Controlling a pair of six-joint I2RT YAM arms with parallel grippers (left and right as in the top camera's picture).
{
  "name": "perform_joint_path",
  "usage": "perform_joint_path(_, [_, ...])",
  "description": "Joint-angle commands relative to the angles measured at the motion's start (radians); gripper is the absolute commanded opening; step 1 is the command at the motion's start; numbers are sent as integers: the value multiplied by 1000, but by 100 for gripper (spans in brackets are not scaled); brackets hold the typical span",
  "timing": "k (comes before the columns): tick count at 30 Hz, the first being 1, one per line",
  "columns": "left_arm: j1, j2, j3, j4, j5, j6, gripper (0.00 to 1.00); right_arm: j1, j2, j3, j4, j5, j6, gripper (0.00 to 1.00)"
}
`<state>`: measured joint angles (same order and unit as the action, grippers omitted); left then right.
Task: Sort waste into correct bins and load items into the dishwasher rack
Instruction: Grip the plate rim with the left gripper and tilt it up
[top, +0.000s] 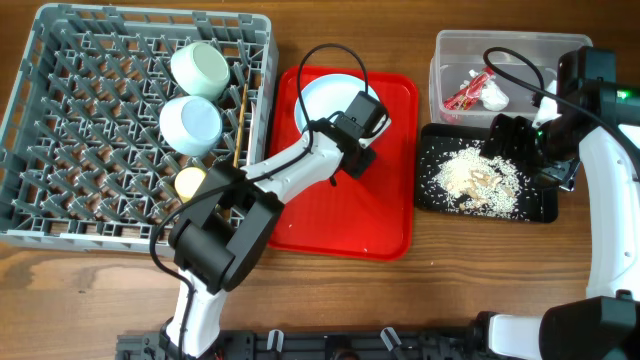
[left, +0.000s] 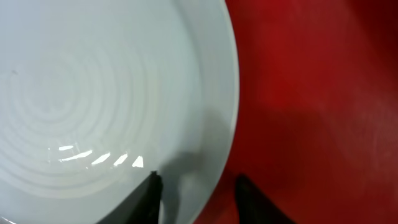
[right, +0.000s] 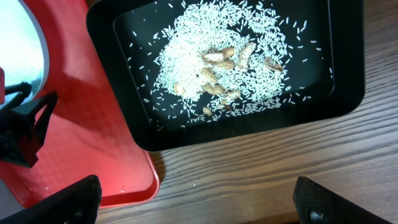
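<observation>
Left gripper (left: 198, 180) is down over the white plate (left: 93, 93) on the red serving tray (top: 340, 215). Its jaws are part-open, one finger on the plate, one over the tray, with the rim between them and not pinched. My right gripper (right: 196, 183) hangs wide open above the black tray (right: 345, 62) of rice scraps (right: 205, 68). Both bowls (top: 190, 124), the yellow cup (top: 190, 182) and the chopsticks (top: 240, 125) sit in the rack (top: 60, 150).
</observation>
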<state>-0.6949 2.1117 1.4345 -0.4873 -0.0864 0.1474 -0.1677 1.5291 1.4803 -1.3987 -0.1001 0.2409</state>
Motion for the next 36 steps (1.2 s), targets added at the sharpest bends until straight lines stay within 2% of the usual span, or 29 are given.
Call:
perform_joint_path(1, [-17, 30, 5, -25, -24, 6, 26, -3, -15, 19, -1, -5, -6, 100])
perform_joint_path(5, [-29, 30, 5, -29, -25, 6, 4, -3, -15, 19, -1, -4, -6, 100])
perform_joint_path(15, [-50, 29, 5, -29, -154, 6, 4, -3, -15, 19, -1, -4, -6, 100])
perform_joint_path(21, [-50, 2, 9, -34, -159, 6, 4, -3, -15, 19, -1, -4, -7, 100])
perform_joint_path(36, [-50, -242, 22, -41, -159, 3, 4, -3, -15, 19, -1, -4, -6, 100])
